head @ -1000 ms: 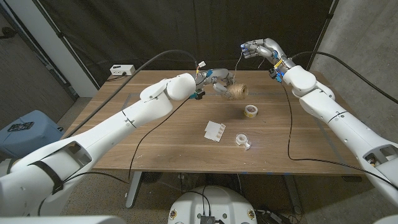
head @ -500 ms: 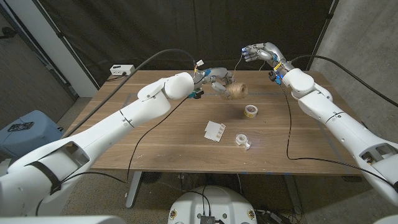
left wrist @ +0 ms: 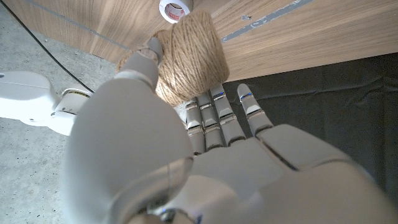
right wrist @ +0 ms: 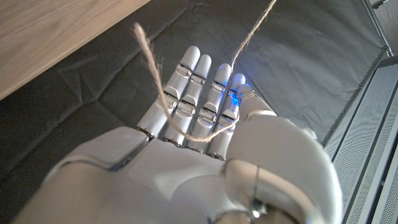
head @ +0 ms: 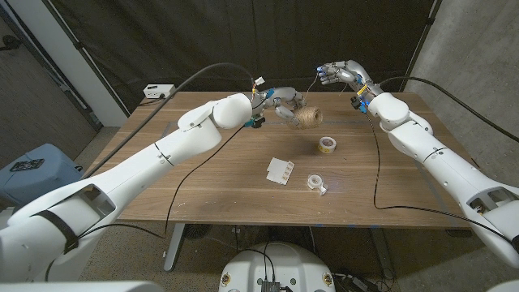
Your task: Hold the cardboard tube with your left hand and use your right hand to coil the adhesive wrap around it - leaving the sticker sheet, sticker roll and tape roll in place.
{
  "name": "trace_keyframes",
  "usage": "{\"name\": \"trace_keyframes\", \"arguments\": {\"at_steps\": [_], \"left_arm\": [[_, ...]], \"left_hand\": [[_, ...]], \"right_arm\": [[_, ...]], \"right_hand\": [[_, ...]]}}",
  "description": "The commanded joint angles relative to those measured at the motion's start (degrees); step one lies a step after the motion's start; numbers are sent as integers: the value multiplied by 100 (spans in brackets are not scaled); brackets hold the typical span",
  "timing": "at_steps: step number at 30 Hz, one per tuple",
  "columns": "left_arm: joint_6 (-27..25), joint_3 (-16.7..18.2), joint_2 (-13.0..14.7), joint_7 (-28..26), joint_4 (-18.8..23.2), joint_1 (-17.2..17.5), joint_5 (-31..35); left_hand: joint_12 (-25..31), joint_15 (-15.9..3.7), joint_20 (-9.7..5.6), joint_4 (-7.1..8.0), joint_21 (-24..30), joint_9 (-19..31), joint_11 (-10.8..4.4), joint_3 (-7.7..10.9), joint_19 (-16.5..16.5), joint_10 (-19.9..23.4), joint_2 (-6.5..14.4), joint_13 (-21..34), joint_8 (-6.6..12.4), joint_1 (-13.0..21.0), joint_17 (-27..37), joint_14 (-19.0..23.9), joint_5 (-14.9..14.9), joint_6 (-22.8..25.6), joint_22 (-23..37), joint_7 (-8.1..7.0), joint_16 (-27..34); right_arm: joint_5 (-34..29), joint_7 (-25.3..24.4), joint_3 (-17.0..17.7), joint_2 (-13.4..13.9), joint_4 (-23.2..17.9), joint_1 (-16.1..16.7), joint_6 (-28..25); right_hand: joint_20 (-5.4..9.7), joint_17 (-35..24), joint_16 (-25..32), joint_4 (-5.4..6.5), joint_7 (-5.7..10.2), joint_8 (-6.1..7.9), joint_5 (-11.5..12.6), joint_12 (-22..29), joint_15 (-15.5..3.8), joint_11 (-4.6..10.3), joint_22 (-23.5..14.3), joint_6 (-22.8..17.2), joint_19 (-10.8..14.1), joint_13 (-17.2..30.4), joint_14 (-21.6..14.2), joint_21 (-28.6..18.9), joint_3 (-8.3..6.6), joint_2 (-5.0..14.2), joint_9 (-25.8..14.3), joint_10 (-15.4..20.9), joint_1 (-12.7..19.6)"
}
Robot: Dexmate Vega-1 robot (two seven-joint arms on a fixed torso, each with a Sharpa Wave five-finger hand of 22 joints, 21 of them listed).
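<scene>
The tube (head: 307, 119) is wound thick with brown twine rather than adhesive wrap. It hangs well above the table's far middle, gripped at one end by my left hand (head: 280, 104). In the left wrist view the twine-covered tube (left wrist: 189, 53) sticks out past my left hand (left wrist: 155, 143). My right hand (head: 339, 71) is raised over the far edge, to the tube's right. A thin twine strand (head: 311, 85) runs from it down to the tube. In the right wrist view that strand (right wrist: 163, 93) loops across the fingers (right wrist: 205, 93), its loose end sticking out.
A tape roll (head: 328, 144) lies right of centre, with a white sticker sheet (head: 280, 169) and a small sticker roll (head: 316, 182) nearer the front. A white power box (head: 159, 91) sits at the far left corner. Black cables cross the table on both sides.
My right hand has come down slightly and edged toward the tube with the strand. The left hand and tube have stayed almost still.
</scene>
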State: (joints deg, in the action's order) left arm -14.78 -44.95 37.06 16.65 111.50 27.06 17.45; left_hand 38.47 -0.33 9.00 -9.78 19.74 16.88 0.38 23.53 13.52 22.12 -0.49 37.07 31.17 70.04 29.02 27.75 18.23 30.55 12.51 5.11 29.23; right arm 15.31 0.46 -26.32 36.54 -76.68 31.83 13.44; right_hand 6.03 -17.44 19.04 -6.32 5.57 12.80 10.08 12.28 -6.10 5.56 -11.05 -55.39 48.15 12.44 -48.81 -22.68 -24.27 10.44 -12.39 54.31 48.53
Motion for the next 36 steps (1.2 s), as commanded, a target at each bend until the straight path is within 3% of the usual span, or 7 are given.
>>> {"name": "trace_keyframes", "arguments": {"at_steps": [1, 23, 36], "left_arm": [[-112, 42, 97, 44, 158, 39, 9], [-533, 309, 410, -101, 700, 332, 0], [-496, 518, 559, -304, 860, 506, -140]], "left_hand": [[31, -17, -19, 49, 28, 559, -183, 104, -2, 217, 708, 554, 313, 256, 21, 17, 33, 662, 17, -264, 20], [32, -28, -22, 60, 35, 549, -189, 107, -7, 224, 709, 561, 327, 230, 17, 34, 43, 681, 15, -265, 1], [28, -24, -24, 56, 40, 546, -184, 111, -8, 223, 714, 562, 333, 230, 22, 32, 47, 684, 15, -257, -5]], "right_arm": [[4, -65, -31, -15, 116, 48, -37], [-31, -144, -184, -134, 254, 77, -216], [-89, -365, -261, -131, -169, 315, -594]], "right_hand": [[408, -23, -24, -1, 34, 40, -10, -6, -627, 3, -10, -6, -39, 23, 20, -25, -38, -2, -29, -19, -41], [411, -37, -28, -11, 38, 34, -9, -7, -635, 4, -9, -14, -60, 26, 12, -42, -46, 6, -34, -11, -21], [404, -44, -31, -15, 31, 32, -11, -9, -634, 0, -8, -22, -59, 28, 6, -58, -41, 0, -37, -12, -18]]}}
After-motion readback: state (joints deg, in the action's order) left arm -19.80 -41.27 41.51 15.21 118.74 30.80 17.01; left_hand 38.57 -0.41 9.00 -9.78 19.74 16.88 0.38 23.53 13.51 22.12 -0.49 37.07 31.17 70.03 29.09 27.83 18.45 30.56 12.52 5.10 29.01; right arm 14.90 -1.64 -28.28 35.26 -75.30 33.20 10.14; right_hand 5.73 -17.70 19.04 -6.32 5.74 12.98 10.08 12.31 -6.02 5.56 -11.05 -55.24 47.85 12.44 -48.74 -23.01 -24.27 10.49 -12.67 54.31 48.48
